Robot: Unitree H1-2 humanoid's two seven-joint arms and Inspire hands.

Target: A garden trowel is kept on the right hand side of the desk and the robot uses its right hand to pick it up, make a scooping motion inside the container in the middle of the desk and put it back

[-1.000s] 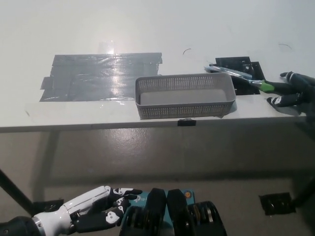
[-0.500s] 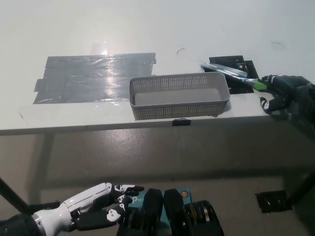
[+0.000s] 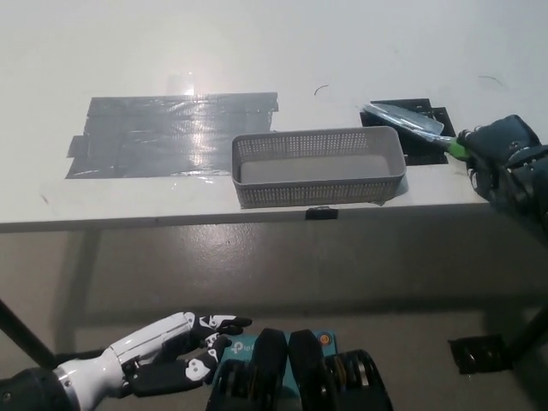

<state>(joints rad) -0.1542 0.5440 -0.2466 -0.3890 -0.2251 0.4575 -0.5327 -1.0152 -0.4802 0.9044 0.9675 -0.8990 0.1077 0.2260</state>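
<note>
Head view shows the black right hand [image 3: 505,154] clasping the green-handled metal garden trowel [image 3: 417,125] just right of the grey perforated plastic basket [image 3: 318,168]; the white left hand [image 3: 163,353] rests low, fingers spread.

The black right hand [image 3: 503,154] sits at the right edge of the frame, fingers closed around a green-handled tool, its arm running off toward the lower right. The white left hand [image 3: 163,355] rests low at the lower left, fingers spread and holding nothing.
</note>
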